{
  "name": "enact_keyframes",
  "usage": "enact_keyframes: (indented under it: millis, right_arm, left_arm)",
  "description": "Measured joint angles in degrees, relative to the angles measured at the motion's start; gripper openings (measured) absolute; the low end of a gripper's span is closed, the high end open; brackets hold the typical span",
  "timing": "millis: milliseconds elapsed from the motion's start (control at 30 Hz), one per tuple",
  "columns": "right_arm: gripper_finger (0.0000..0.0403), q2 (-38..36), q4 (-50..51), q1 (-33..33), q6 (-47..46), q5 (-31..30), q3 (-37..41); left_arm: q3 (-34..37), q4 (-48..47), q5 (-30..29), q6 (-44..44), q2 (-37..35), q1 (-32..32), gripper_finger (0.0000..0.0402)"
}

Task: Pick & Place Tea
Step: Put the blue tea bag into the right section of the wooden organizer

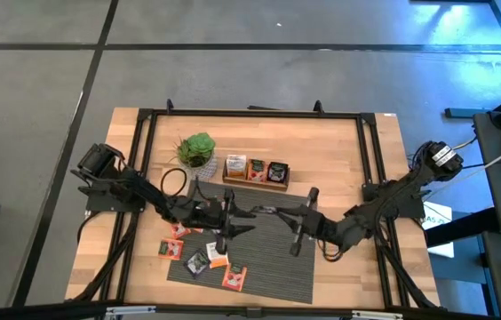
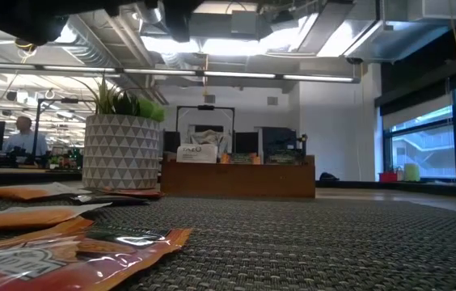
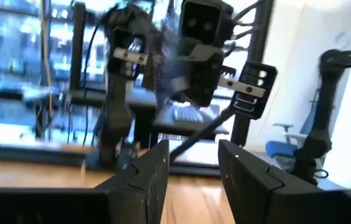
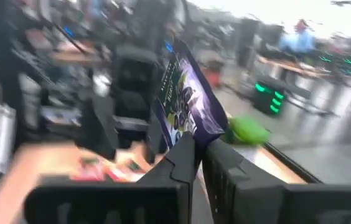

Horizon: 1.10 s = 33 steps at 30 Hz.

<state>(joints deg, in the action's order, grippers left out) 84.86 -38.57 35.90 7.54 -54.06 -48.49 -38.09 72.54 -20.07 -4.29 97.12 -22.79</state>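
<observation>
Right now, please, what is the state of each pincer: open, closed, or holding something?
Left pincer: open, holding nothing, raised above the table.
Right pincer: closed on a dark purple tea sachet, lifted off the mat.

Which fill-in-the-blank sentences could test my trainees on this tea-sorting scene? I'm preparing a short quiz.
1. The right gripper is shut on a ____ tea sachet.
2. The wooden tray has ____ compartments.
3. The potted plant stands to the tray's ____ in the high view.
4. The left gripper is ____.

Missing words: purple; three; left; open
</observation>
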Motion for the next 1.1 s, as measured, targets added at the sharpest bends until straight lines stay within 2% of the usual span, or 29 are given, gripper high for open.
enact_keyframes:
  millis: [133,367,533,667,800,1100]
  right_arm:
    - [0.002,0.0,-3.6,-1.6,1.9,7.8,0.0]
    - [0.0029,0.0,-4.1,-3.7,0.4,9.4,0.0]
    - [0.0027,0.0,-4.0,-4.9,-0.8,13.6,0.0]
    - [0.002,0.0,-3.6,-5.4,-1.1,13.8,0.0]
    - [0.003,0.0,-3.6,-5.5,-1.1,13.8,0.0]
    - [0.0034,0.0,-3.3,-5.5,-1.2,13.8,0.0]
  left_arm:
    - [0.0,5.3,-0.4,5.0,0.0,0.2,0.0136]
    - [0.0,10.2,3.1,12.4,0.0,0.1,0.0136]
    - [0.0,10.5,2.1,14.9,0.0,0.2,0.0136]
    - [0.0,12.0,1.7,16.0,0.0,0.2,0.0131]
    - [0.0,12.9,1.7,16.0,0.0,0.2,0.0108]
    - [0.0,12.9,1.6,16.0,0.0,0.2,0.0017]
